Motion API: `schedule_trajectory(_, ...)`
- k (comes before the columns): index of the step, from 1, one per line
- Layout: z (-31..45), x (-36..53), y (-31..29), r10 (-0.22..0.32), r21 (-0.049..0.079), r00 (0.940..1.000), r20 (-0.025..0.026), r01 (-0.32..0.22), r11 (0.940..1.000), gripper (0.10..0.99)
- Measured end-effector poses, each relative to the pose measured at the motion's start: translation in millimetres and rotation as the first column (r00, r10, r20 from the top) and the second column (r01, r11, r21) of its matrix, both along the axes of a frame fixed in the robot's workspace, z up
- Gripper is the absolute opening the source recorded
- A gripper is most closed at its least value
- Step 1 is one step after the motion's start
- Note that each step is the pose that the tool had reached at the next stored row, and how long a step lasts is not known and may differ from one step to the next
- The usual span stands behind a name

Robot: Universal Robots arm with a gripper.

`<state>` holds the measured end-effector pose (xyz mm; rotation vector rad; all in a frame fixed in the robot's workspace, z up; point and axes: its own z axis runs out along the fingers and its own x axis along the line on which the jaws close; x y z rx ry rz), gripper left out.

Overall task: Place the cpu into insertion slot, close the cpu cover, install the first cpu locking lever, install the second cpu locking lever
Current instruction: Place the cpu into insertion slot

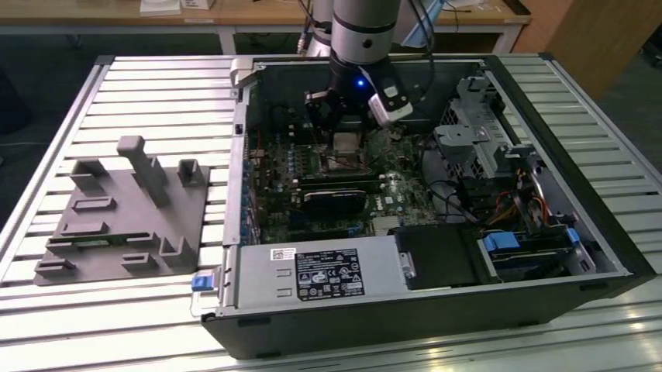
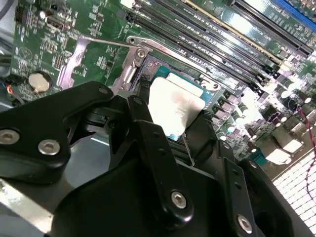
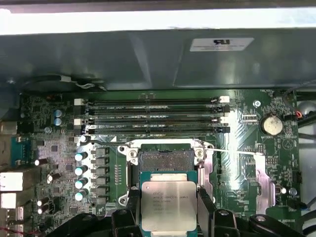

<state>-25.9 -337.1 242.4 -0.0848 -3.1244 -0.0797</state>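
Hand [image 3: 169, 203] clamping cpu [image 3: 168, 197], face up, edges square with insertion slot [image 3: 165, 160]

Insertion slot [image 3: 165, 160] is uncovered, free from above. Exterior view: black card [image 1: 333, 200] crowds its 6 o'clock, drive cage [image 1: 466, 143] at 3.
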Motion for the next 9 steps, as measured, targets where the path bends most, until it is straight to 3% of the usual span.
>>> schedule_trajectory(5, -0.7, 0.0, -0.1, -0.074, -0.009, 0.9973, 0.0009, 0.074, 0.9973, 0.541)
schedule_trajectory(9, -1.6, 0.0, -0.1, -0.137, -0.013, 0.9906, 0.0019, 0.137, 0.9905, 0.541)
